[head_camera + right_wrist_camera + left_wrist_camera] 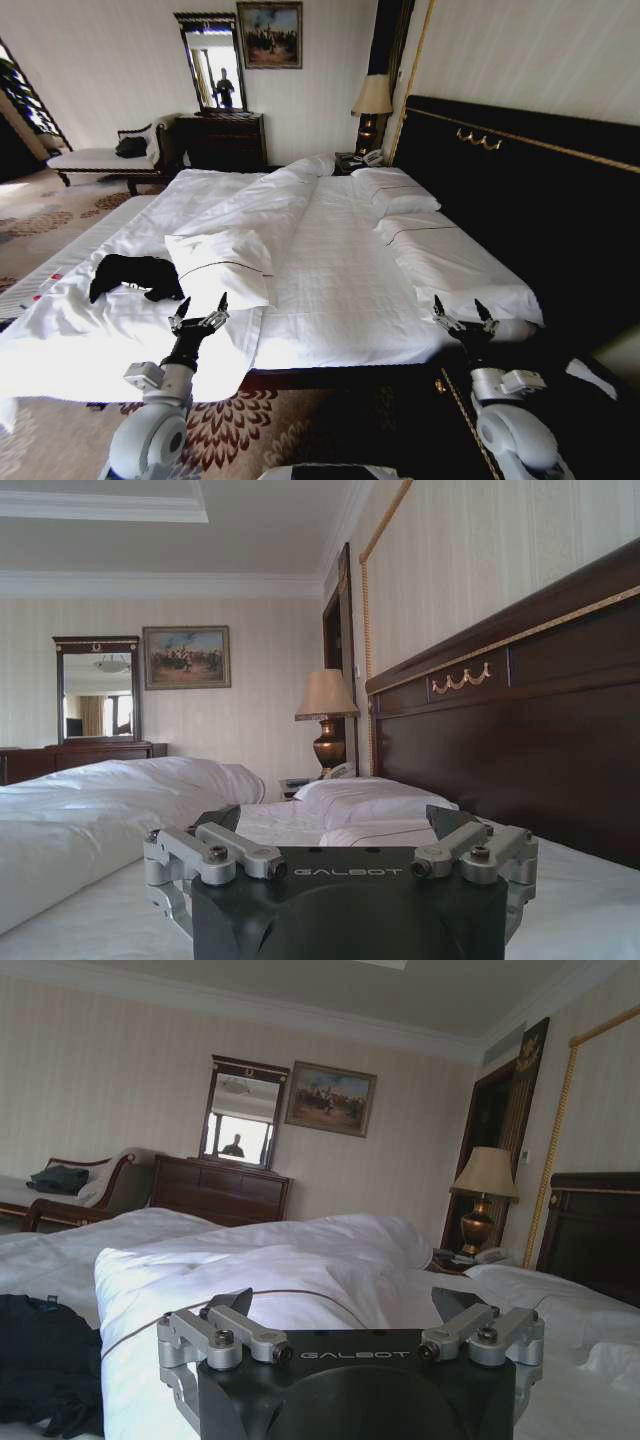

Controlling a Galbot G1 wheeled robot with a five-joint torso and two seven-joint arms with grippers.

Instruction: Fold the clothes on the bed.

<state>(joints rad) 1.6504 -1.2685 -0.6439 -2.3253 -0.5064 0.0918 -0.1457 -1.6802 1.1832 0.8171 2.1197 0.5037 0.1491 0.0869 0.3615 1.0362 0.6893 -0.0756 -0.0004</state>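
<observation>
Black clothes in a crumpled heap on the left part of the white bed, just beside a white pillow. Left tool over the bed's near edge, close to the pillow, fingers spread wide, holding nothing. Right tool at the bed's near right corner by the dark headboard, fingers spread too, holding nothing.

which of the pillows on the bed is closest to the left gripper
The loose pillow lying mid-bed beside the black T-shirt, just ahead of the left gripper. The other pillows sit along the headboard, far from it.
</observation>
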